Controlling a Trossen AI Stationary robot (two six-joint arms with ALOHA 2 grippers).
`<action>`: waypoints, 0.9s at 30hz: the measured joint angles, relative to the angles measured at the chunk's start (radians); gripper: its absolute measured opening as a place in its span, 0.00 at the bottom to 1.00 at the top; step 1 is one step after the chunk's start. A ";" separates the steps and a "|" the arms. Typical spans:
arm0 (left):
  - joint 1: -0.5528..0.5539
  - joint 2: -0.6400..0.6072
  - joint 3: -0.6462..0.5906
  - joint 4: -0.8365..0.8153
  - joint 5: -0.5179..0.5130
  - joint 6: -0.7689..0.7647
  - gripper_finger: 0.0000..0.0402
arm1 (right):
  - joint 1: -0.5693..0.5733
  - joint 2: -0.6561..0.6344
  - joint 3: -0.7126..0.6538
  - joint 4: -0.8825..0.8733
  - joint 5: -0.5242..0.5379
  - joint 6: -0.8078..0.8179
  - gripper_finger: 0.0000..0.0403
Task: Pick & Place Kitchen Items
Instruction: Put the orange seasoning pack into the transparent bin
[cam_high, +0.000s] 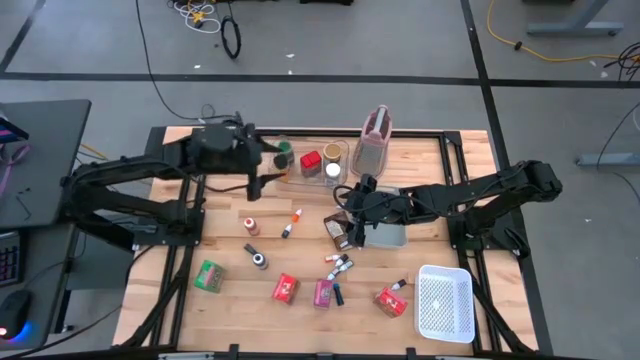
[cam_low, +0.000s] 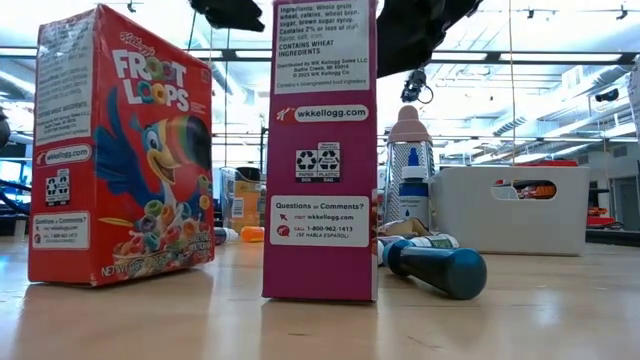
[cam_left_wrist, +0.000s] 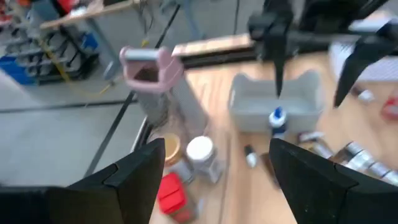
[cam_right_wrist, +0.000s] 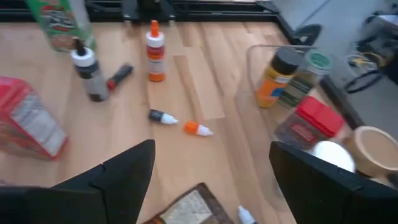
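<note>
Both the left gripper (cam_high: 268, 166) and right gripper (cam_high: 347, 207) are hovering with fingers spread, empty; descending, the left one risks toppling the small jars in the clear plastic bin (cam_high: 322, 163).

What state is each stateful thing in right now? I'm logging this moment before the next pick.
Left gripper: open, empty, above the clear bin.
Right gripper: open, empty, over mid-table.
Clear bin: holds several jars.
Mesh basket: empty.
Grey tray: nothing visible in it.
Jug: upright.
Orange-cap bottle: upright.
Dark-cap bottle: upright.
Blue bottle: lying down.
Cereal boxes: upright.
</note>
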 joint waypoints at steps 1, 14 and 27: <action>-0.014 -0.021 -0.029 0.022 0.006 -0.006 0.73 | 0.000 0.000 0.000 0.001 -0.016 0.000 0.82; -0.175 -0.170 -0.493 0.501 0.025 -0.129 0.73 | 0.005 0.007 0.000 0.015 -0.080 0.012 0.82; -0.195 -0.166 -0.535 0.553 0.022 -0.092 0.74 | -0.025 0.171 0.001 -0.005 -0.142 -0.054 0.81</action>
